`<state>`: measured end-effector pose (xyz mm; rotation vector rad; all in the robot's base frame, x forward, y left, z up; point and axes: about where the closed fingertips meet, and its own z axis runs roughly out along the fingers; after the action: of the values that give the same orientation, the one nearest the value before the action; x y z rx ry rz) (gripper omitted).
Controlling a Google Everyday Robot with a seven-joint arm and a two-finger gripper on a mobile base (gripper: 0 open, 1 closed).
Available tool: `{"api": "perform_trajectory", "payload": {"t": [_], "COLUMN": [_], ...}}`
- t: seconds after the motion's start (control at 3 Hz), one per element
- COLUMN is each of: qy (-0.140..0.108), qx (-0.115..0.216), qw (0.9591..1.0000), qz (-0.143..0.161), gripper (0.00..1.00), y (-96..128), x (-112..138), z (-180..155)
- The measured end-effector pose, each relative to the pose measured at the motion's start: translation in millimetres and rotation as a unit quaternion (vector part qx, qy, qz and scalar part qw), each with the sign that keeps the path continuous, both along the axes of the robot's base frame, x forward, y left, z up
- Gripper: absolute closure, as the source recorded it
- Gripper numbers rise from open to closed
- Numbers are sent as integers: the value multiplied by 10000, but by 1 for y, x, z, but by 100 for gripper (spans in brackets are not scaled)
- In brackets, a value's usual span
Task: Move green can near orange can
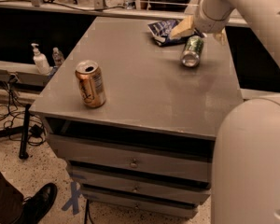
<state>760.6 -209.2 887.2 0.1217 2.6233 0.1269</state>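
Observation:
The green can (192,51) lies on its side at the far right of the grey cabinet top (144,92), its silver end facing me. The orange can (90,84) stands upright near the front left corner, far from the green can. My gripper (199,32) hangs just behind and above the green can, with one cream finger (182,28) over the blue bag and the other showing to the can's right. The fingers are spread and hold nothing.
A blue crinkled snack bag (164,31) lies behind the green can. My arm (252,8) comes in from the upper right and my body (252,162) fills the lower right. Bottles (39,59) stand on a ledge to the left. A shoe (37,204) is on the floor.

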Motion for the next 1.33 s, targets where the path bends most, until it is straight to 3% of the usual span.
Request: {"api": "perform_trajectory", "payload": {"t": [0.33, 0.67, 1.33], "qy": [237, 398, 305], "qx": [-107, -166, -140], "qw": [9994, 9984, 9990], "qz": [-231, -360, -300], "gripper": [0, 18, 64], "y": [3, 4, 0], "x": [8, 10, -6], "z": [-25, -43, -26]}}
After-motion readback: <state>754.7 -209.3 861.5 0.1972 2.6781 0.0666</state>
